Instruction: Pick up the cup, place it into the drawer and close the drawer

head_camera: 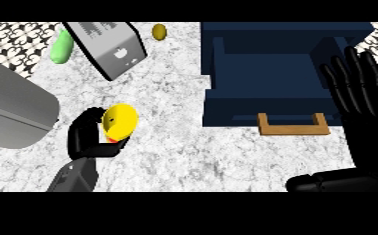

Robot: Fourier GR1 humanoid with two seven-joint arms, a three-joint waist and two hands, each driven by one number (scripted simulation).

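A yellow cup (119,121) with a red patch low on its side is held above the marble counter at the lower left. My left hand (87,140) is shut on it, fingers curled round its left side and bottom. The dark blue drawer (273,74) stands pulled open at the upper right, with a wooden handle (292,125) on its front. My right hand (353,91) is open, fingers straight and pointing up, over the drawer's right edge. The cup is left of the drawer and well apart from it.
A grey toaster-like box (111,46) lies tilted at the upper left, with a green oblong object (61,47) beside it and a small olive-brown item (159,31) to its right. A large grey container (22,110) sits at the left edge.
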